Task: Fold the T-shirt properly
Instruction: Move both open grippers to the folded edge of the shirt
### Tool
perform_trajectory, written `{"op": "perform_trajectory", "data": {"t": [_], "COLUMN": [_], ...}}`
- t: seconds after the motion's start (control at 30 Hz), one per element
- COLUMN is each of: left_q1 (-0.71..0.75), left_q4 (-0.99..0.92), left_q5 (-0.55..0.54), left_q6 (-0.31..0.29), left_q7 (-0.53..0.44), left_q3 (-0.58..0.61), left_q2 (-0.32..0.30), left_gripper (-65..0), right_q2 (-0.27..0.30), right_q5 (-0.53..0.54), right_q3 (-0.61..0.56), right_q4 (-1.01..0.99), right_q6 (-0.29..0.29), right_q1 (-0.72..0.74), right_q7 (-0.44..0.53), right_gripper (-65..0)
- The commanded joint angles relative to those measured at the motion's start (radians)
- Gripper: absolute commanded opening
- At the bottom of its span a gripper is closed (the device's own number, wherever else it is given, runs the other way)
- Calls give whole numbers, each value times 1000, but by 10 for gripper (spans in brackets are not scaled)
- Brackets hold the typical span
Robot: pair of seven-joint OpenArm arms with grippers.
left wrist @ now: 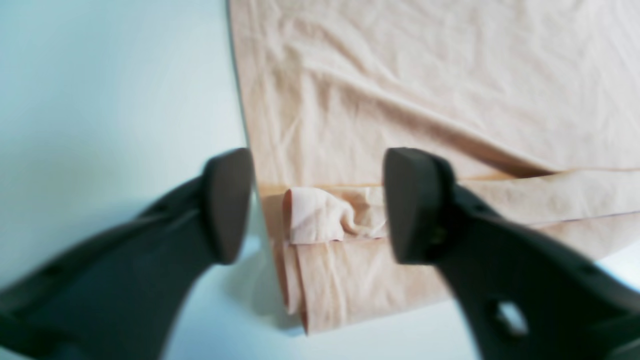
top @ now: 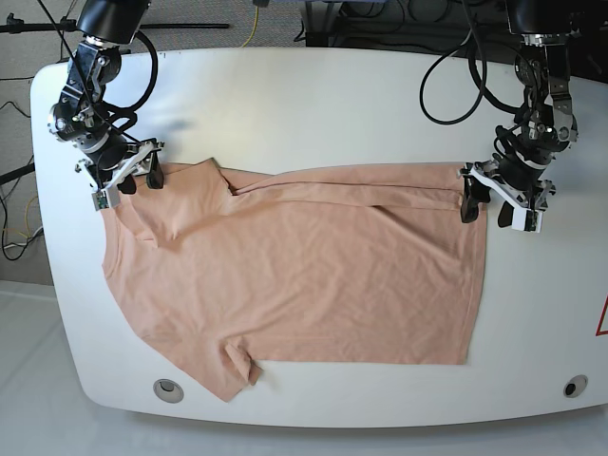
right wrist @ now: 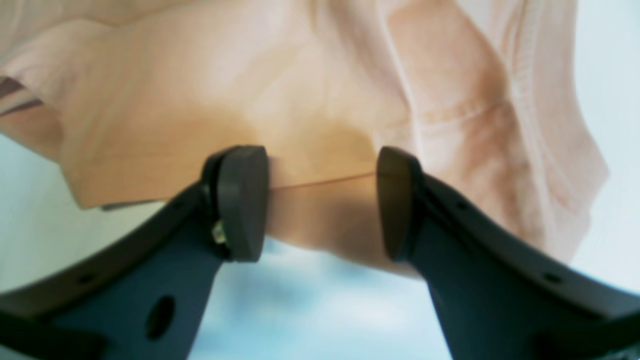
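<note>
The peach T-shirt (top: pixel 304 275) lies spread on the white table (top: pixel 313 114), its top strip folded down along the far edge. My left gripper (top: pixel 486 207) is at the shirt's far right corner. In the left wrist view it (left wrist: pixel 322 207) stands open, fingers astride a small bunched fold of the T-shirt (left wrist: pixel 425 90) at the layered edge. My right gripper (top: pixel 135 180) is at the far left by the sleeve. In the right wrist view it (right wrist: pixel 320 202) is open, with the T-shirt's edge lying below its fingers, touching neither pad (right wrist: pixel 242 202).
Two round fittings (top: pixel 169 388) (top: pixel 574 386) sit near the table's front edge. Cables and stands (top: pixel 285 14) crowd behind the far edge. The floor shows beyond the table's left rim.
</note>
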Motion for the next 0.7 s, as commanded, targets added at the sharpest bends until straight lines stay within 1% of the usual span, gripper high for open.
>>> {"op": "perform_trajectory", "data": {"t": [0.0, 0.13, 0.2, 0.27, 0.4, 0.53, 0.67], "left_q1": [-11, -6, -3, -3, 0, 3, 14], "left_q4": [19, 20, 22, 9, -6, -24, -48], "left_q5": [0, 2, 0, -15, -30, -32, -17], "left_q6": [-5, -15, -24, -49, -56, -56, -43], "left_q7": [-38, -38, -34, -6, 22, 32, 42], "left_q3": [-11, -22, -32, -44, -50, -47, -38], "left_q2": [-9, -6, -6, -2, -1, 2, 7], "left_gripper": [-207, -198, -204, -243, -277, -286, -297], "right_q2": [5, -14, -22, -28, -25, -21, -11], "right_q5": [40, 76, 96, 138, 155, 144, 50], "right_q3": [29, 65, 91, 159, 193, 204, 204], "right_q4": [42, 77, 100, 161, 186, 179, 136], "right_q6": [6, 6, 6, 6, 6, 6, 6], "right_q1": [-5, -26, -40, -95, -123, -128, -99], "right_q7": [12, -7, -13, -20, -22, -17, -2], "right_gripper": [-310, -308, -310, -309, -310, -310, -308]}}
